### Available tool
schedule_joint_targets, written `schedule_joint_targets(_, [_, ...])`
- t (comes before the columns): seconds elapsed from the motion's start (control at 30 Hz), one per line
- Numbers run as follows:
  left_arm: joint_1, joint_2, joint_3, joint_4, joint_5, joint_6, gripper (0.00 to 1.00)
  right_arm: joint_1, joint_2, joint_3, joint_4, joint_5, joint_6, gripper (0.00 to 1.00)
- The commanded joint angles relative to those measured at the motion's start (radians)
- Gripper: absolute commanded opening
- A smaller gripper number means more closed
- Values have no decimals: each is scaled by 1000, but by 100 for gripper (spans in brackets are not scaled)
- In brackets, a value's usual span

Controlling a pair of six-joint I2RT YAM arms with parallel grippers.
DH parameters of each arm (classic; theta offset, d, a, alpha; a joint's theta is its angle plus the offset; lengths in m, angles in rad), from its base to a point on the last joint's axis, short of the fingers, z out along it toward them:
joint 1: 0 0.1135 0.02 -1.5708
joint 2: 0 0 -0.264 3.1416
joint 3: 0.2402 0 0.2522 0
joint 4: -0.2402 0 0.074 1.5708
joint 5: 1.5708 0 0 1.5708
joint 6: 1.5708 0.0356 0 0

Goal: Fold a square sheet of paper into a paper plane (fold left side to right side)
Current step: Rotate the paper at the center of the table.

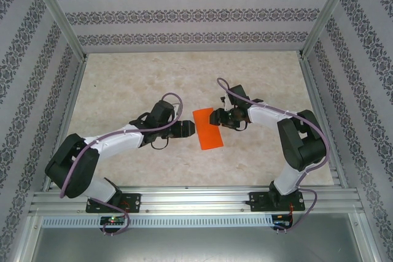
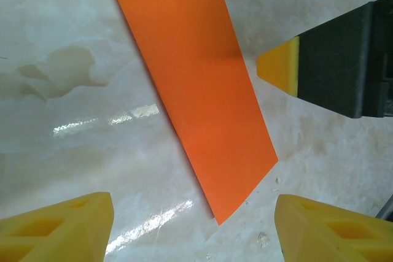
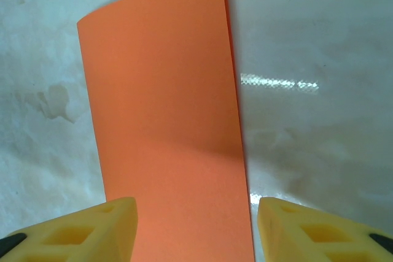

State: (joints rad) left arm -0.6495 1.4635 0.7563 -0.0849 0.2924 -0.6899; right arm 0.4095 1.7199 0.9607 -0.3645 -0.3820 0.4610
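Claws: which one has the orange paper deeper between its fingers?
The right claw: the paper fills its finger gap, while only a corner reaches the left claw.

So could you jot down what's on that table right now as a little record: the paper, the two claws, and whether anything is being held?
paper: one orange sheet, a narrow oblong lying flat on the table
fold: looks doubled over; a second layer peeks out along one long edge in the right wrist view
plane shape: none yet, no pointed nose
left claw: open, at the sheet's left side, holding nothing
right claw: open, at the sheet's right side, the sheet lying under the gap between its fingers
held: nothing
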Motion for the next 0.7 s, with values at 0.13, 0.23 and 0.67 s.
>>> schedule_joint_targets(0.13, [-9, -30, -41, 57, -12, -14, 70, 11, -9, -48, -6, 13, 39, 54])
schedule_joint_targets(0.23, [-10, -18, -29, 56, -7, -13, 68, 19, -20, -71, -18, 8, 64, 53])
schedule_joint_targets(0.67, [-9, 2, 10, 17, -20, 6, 67, 106, -87, -144, -33, -10, 149, 51])
